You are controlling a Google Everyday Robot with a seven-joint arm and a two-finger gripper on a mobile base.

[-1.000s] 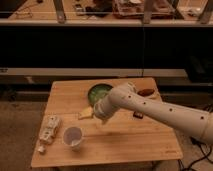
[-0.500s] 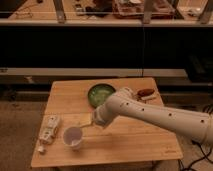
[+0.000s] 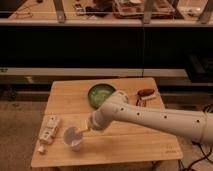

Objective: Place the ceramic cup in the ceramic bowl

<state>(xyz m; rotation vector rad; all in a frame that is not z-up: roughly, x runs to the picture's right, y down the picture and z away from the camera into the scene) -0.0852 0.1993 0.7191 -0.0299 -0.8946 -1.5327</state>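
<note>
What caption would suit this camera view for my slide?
Open gripper beside the ceramic cup, ceramic bowl farther back on the wooden table.

My gripper [image 3: 84,131], jaws spread, sits at the cup [image 3: 71,138] — packet [image 3: 49,131] close on its left, bare table [image 3: 131,146] in front, bowl [image 3: 101,93] beyond my arm [image 3: 150,118].

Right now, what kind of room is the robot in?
Probably a test lab: one wooden table, a long dark counter behind, and a robot arm, its jaws by the cup.
</note>
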